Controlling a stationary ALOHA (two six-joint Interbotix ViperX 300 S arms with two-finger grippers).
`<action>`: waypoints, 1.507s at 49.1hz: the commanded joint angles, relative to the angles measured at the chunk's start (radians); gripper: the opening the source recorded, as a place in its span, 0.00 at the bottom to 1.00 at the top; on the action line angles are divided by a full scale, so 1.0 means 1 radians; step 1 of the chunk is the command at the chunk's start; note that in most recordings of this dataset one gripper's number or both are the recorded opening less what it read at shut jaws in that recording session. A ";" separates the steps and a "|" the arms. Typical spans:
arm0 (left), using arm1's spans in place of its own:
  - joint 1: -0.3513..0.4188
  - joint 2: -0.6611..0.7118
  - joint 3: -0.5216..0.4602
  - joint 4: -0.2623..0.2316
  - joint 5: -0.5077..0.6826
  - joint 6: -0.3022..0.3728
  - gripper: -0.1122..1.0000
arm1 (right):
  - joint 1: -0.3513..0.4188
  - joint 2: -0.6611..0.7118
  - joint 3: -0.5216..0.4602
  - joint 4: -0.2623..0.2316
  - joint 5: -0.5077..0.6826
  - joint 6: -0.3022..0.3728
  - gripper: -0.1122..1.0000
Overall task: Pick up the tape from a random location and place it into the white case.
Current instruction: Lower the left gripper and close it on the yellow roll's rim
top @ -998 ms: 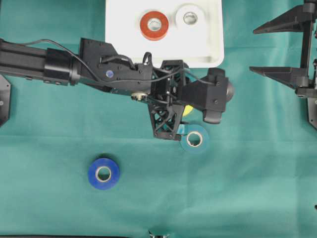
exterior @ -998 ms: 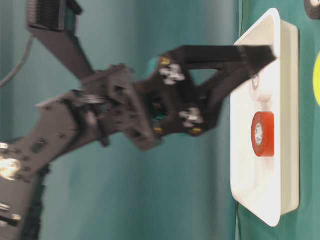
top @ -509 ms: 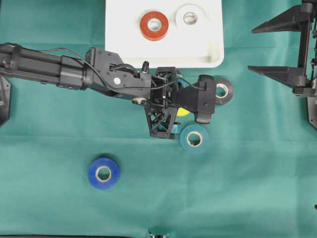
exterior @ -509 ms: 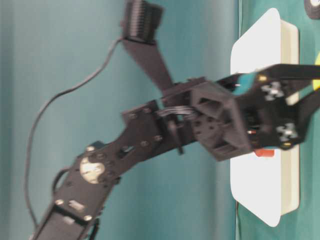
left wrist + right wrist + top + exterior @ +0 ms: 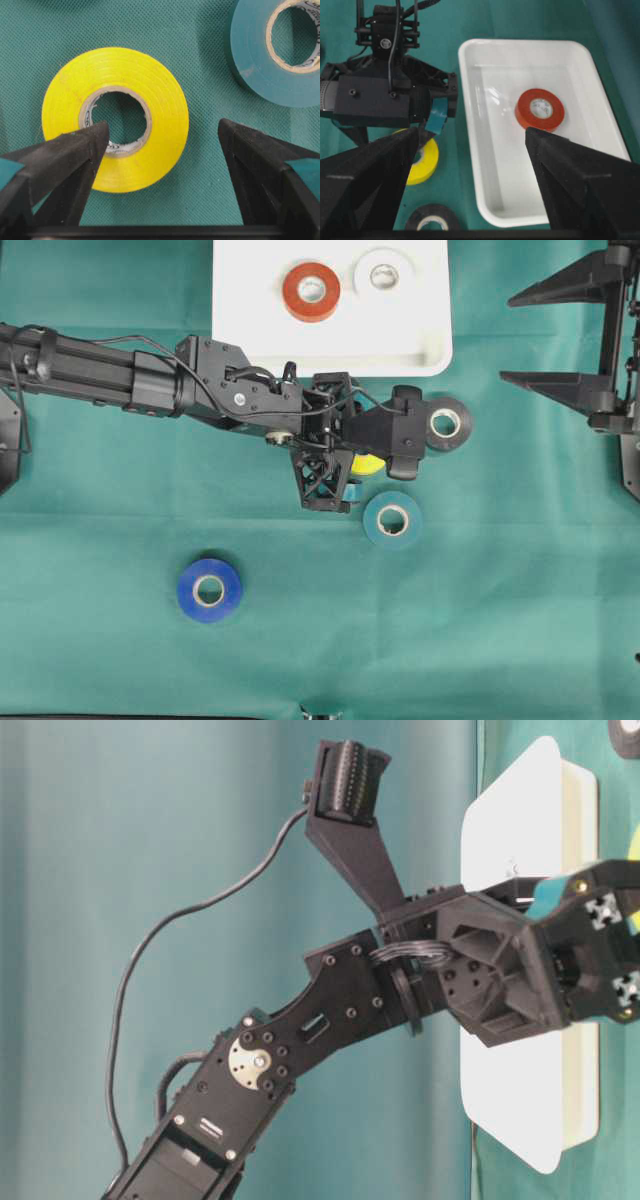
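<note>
A yellow tape roll lies flat on the green cloth right under my left gripper, which is open. Its left fingertip hangs over the roll's core hole, and its right fingertip stands outside the roll's right edge. From overhead only a sliver of yellow tape shows under the wrist. The white case at the back holds a red roll and a white roll. My right gripper is open at the far right, holding nothing.
A teal roll lies in front of the yellow one, slightly to the right. A black roll sits in front of the case's right corner. Towards the front left lies a blue roll. The left arm reaches across the cloth from the left edge.
The left arm has dropped lower over the yellow roll and drawn slightly left, uncovering the black roll. Both grippers stayed open; the right arm has not moved.
</note>
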 commanded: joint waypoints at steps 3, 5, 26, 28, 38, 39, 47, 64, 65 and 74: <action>0.008 -0.009 -0.011 0.003 -0.008 0.012 0.98 | -0.006 0.002 -0.009 -0.003 -0.005 0.002 0.87; 0.006 -0.006 -0.011 0.003 -0.008 0.017 0.98 | -0.009 0.002 -0.011 -0.003 -0.005 0.002 0.87; -0.009 0.011 -0.017 0.002 0.000 0.020 0.95 | -0.017 0.000 -0.011 -0.005 -0.005 0.002 0.87; -0.009 0.011 -0.017 0.000 0.003 0.020 0.93 | -0.015 0.000 -0.011 -0.006 -0.005 0.002 0.87; -0.012 0.012 -0.026 -0.002 0.034 0.023 0.53 | -0.017 0.000 -0.009 -0.006 -0.005 0.002 0.87; -0.014 0.012 -0.028 -0.002 0.035 0.025 0.48 | -0.015 0.002 -0.009 -0.006 -0.005 0.002 0.87; -0.015 0.012 -0.032 0.000 0.046 0.026 0.31 | -0.015 0.002 -0.008 -0.008 -0.006 0.002 0.87; -0.021 0.012 -0.054 -0.002 0.064 0.048 0.31 | -0.017 0.002 -0.003 -0.008 -0.008 0.002 0.87; -0.023 0.011 -0.055 -0.002 0.066 0.048 0.31 | -0.018 0.002 -0.003 -0.006 -0.008 0.002 0.87; -0.025 0.005 -0.066 -0.003 0.072 0.048 0.31 | -0.018 0.002 0.000 -0.008 -0.006 0.002 0.87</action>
